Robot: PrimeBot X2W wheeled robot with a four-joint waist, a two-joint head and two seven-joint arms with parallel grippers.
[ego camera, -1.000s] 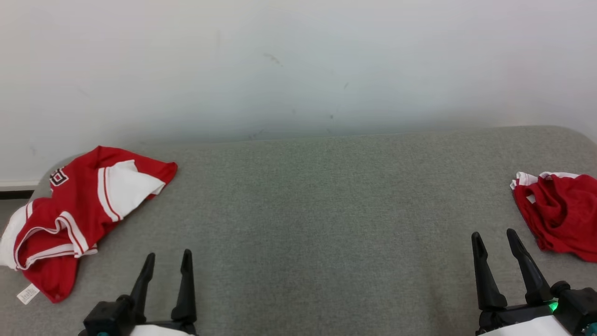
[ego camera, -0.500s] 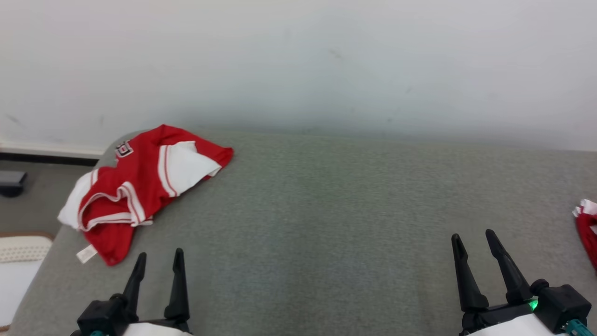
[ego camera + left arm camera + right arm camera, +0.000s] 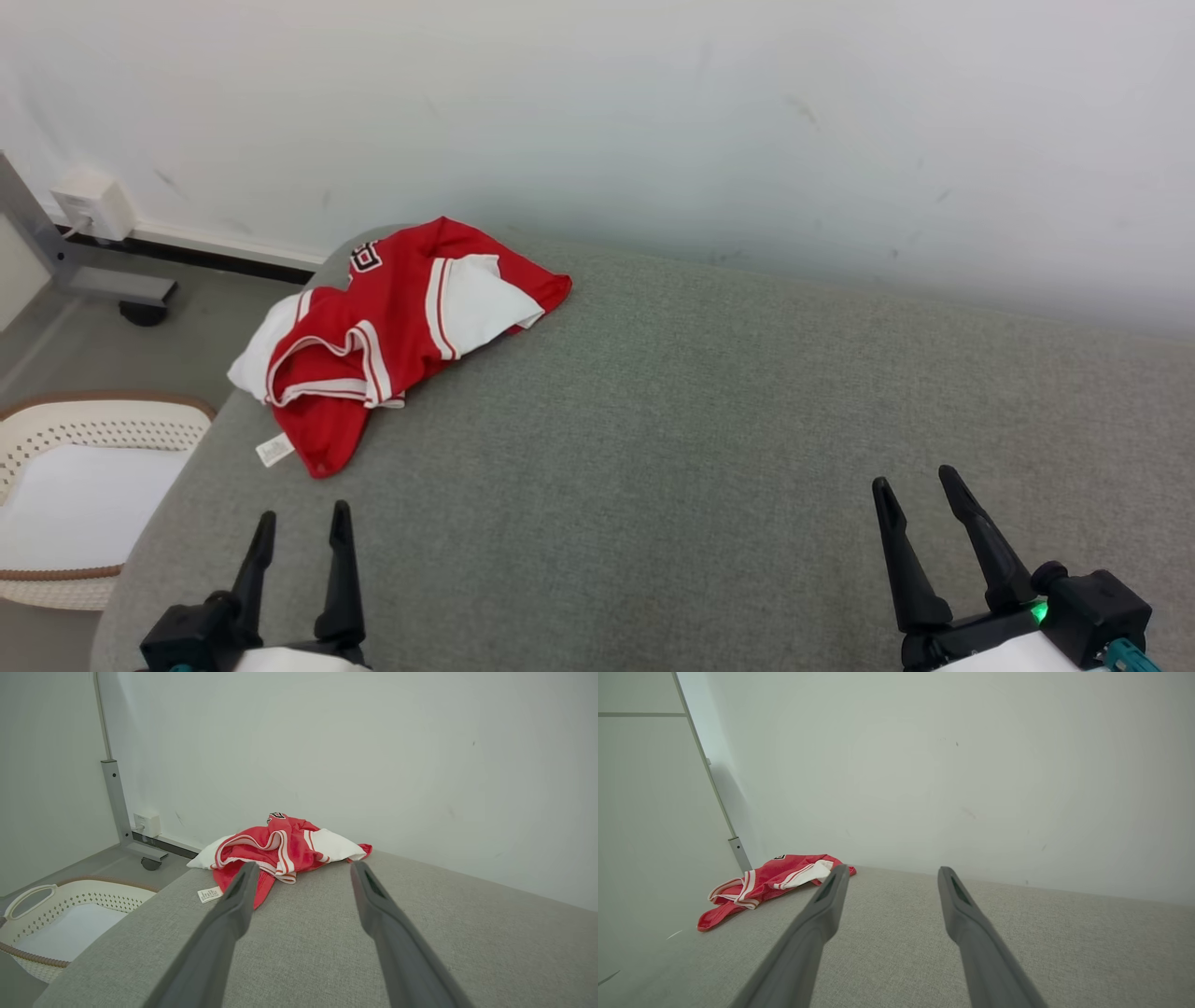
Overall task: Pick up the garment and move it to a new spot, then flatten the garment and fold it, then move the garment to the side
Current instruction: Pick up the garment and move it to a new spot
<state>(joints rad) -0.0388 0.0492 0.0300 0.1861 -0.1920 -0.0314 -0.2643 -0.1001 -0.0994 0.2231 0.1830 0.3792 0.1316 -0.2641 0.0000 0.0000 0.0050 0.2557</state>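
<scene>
**Garment** [image 3: 392,327]. Red jersey with white panels and striped trim. It lies crumpled in a loose heap at the far left corner of the table, close to the wall. A white part reaches the left edge. Nothing holds it. A white label [image 3: 274,451] sticks out at its near end. The folds overlap, so no clean hem or shoulder line is on offer, and the raised striped edge looks like the easiest pinch point.

**Table** [image 3: 653,448]. Grey fabric top with a rounded corner. The wide bare middle is probably where the garment will be moved and flattened.

**Left gripper** [image 3: 304,511]. Fingers spread and empty, low over the near left of the table, well short of the garment. In the left wrist view the heap sits framed between the two fingers, so this arm appears lined up for the reach.

**Right gripper** [image 3: 913,476]. Fingers spread and empty, at the near right, well apart from the garment. It is likely held ready for a second grasp or for spreading.

**Basket** [image 3: 103,429]. Pale and perforated, on the floor just beside the table's left edge, with white contents. It plays no part in this step.

**Stage.** The pick-up has not begun, so moving, flattening, folding and setting aside all remain.

**Risk.** The garment lies near the edge, and a poor pinch could push it off towards the basket.
</scene>
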